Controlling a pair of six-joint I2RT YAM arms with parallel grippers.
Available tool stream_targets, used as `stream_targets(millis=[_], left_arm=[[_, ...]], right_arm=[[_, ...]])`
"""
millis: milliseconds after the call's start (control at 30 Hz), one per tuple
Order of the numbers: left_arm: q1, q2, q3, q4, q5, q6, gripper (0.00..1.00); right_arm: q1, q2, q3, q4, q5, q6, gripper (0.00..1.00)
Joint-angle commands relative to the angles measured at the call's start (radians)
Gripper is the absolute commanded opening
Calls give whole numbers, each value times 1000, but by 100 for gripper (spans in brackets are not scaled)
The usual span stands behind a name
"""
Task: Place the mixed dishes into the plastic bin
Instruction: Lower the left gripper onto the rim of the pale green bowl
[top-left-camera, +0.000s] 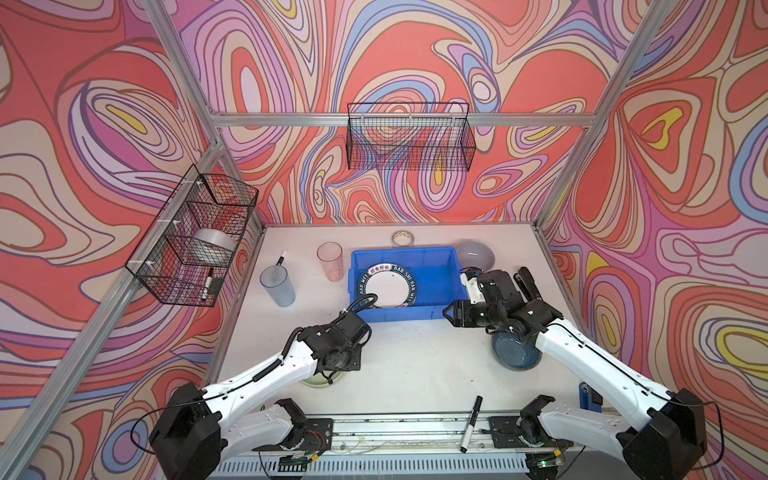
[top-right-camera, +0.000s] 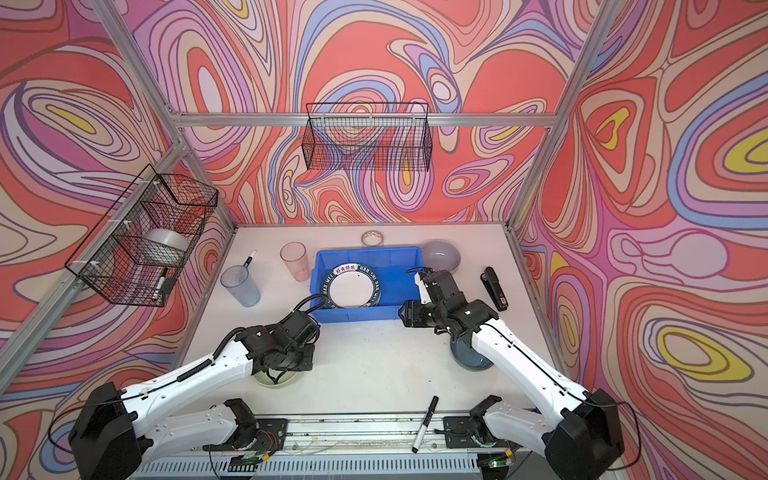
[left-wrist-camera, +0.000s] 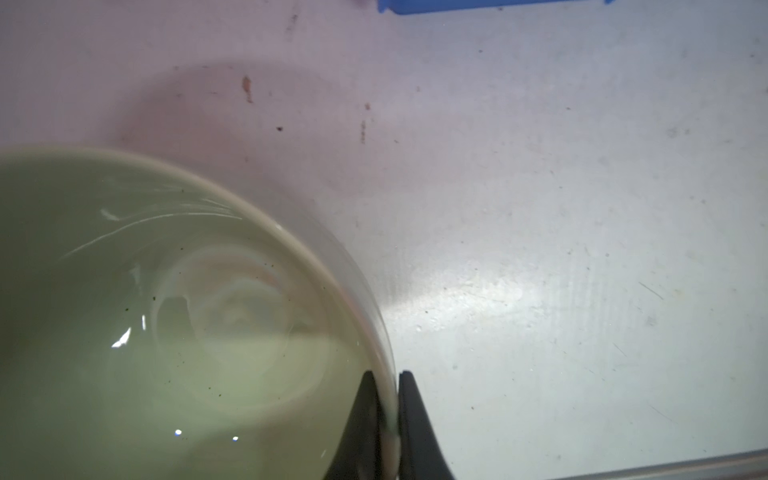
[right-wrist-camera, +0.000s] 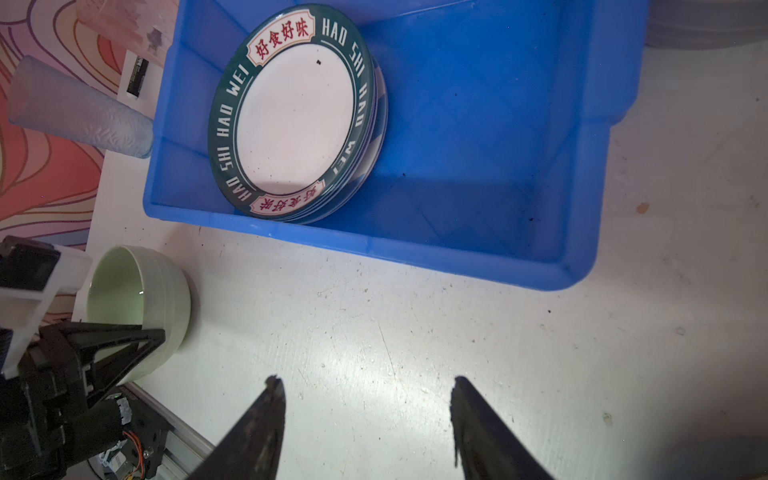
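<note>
My left gripper (left-wrist-camera: 390, 382) is shut on the rim of the pale green bowl (left-wrist-camera: 166, 311), one finger inside and one outside. The bowl (top-left-camera: 318, 381) stands near the table's front left. The blue plastic bin (top-left-camera: 399, 315) holds a stack of plates; the top one (top-left-camera: 386, 286) is white with a dark lettered rim. My right gripper (right-wrist-camera: 368, 382) hangs open and empty over bare table before the bin's front right corner (right-wrist-camera: 573, 278). A dark blue bowl (top-left-camera: 515, 355) sits under the right arm. A lavender bowl (top-left-camera: 476, 254), a pink tumbler (top-left-camera: 330, 261) and a bluish tumbler (top-left-camera: 277, 286) stand around the bin.
A small patterned dish stands behind the bin. One marker (top-left-camera: 280, 258) is by the bluish tumbler, another (top-left-camera: 471, 424) at the front rail. A black stapler (top-right-camera: 494, 289) lies at the right. Wire baskets hang on the back wall (top-left-camera: 409, 137) and left wall (top-left-camera: 195, 237).
</note>
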Motion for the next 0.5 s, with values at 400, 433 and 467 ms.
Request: stream_targets(millis=[400,433,467], left_arm=[[-133,96,53,117,98,-121,30],[-132,81,70,70,78,-123,32],[-133,60,85,25,49,-129,34]], right_arm=[[3,-11,-14,-16,37,31,65],[2,-11,-15,-13,34,33,65],[2,-11,-17,-14,34,34,65]])
